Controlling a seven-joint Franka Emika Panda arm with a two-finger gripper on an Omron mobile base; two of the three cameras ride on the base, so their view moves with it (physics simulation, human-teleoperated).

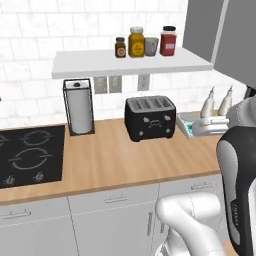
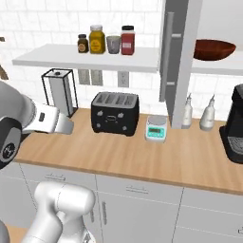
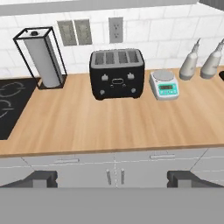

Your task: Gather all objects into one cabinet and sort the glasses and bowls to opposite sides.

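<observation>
Your gripper (image 3: 112,177) hangs out in front of the counter (image 3: 109,122) with its jaws spread wide and nothing between them; in the hand view the two dark fingertips (image 3: 41,178) stand far apart at the bottom, over the grey cabinet fronts below the counter's edge. Look to the right base view for the cabinet (image 2: 178,61): its grey door stands open edge-on with the long steel handle (image 2: 167,57) facing you, and the dark brown bowl (image 2: 213,49) sits on the white shelf inside, to the right of the door. The pale grey cup (image 2: 113,44) stands on the open wall shelf (image 2: 85,57) above the toaster, tucked between the yellow jar (image 2: 97,39) and the red jar (image 2: 127,40), with a small brown jar (image 2: 82,43) at the left end of the row. On the counter you have the black toaster (image 3: 117,73), a small scale (image 3: 164,85) just right of it, two pale bottles (image 3: 202,63) by the wall, the paper towel holder (image 3: 41,57) to the left and the black cooktop (image 1: 31,155) beyond that. A black coffee machine (image 2: 234,126) stands at the far right.
</observation>
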